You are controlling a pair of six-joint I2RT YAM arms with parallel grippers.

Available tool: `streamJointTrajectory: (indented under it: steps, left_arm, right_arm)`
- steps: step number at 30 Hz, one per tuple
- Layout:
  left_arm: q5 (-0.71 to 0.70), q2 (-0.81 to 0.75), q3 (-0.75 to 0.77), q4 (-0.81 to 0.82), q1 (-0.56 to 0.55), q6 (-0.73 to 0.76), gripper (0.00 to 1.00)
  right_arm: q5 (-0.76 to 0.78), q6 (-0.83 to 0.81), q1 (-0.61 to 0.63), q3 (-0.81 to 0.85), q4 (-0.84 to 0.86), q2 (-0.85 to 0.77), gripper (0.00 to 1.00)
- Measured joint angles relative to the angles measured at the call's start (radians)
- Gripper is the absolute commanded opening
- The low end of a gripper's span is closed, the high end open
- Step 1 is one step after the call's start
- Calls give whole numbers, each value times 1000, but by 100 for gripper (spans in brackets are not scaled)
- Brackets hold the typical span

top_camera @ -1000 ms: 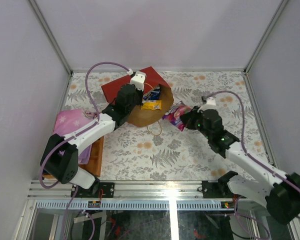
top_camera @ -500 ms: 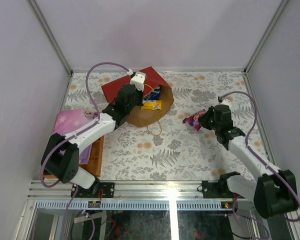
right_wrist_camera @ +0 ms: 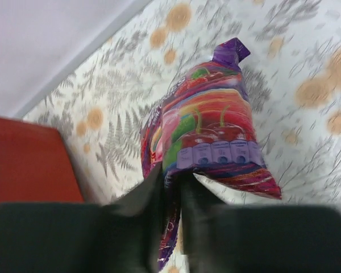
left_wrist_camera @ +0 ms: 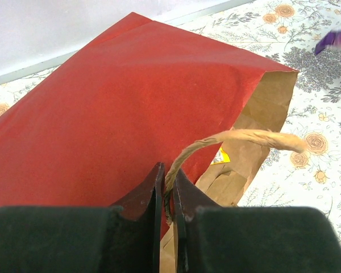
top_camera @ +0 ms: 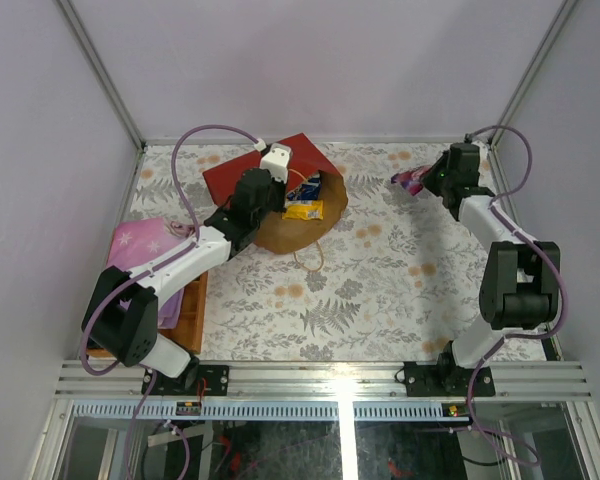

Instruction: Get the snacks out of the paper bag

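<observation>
While pinched by right gripper [right_wrist_camera: 170, 183], purple packet [right_wrist_camera: 216, 128] glossy, multicoloured, crinkled.

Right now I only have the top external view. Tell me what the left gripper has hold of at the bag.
Observer: The left gripper is shut on the twisted cord handle of the paper bag, not on the paper itself.
Operator: Now describe the packet in the right one.
Observer: The right gripper pinches one edge of a purple snack packet printed with cherries.
</observation>
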Motion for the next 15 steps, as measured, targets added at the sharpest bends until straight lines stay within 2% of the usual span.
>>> streamJointTrajectory:
  steps: [1,2,6,11,15]
  left_arm:
    - [0,0,0,0,2,0,8]
    - [1,0,0,0,5,0,8]
    - [8,0,0,0,21,0,8]
    - [21,0,-3,0,32,0,8]
    - [31,0,-4,0,32,-1,8]
  right_arm:
    - [-5,-1,-18,26,9,22,87]
    - [-9,5,-36,42,22,40,98]
    - [-5,13,-82,13,46,52,99]
    - [30,39,-81,-92,50,2,100]
    - [29,42,-80,-52,45,-14,89]
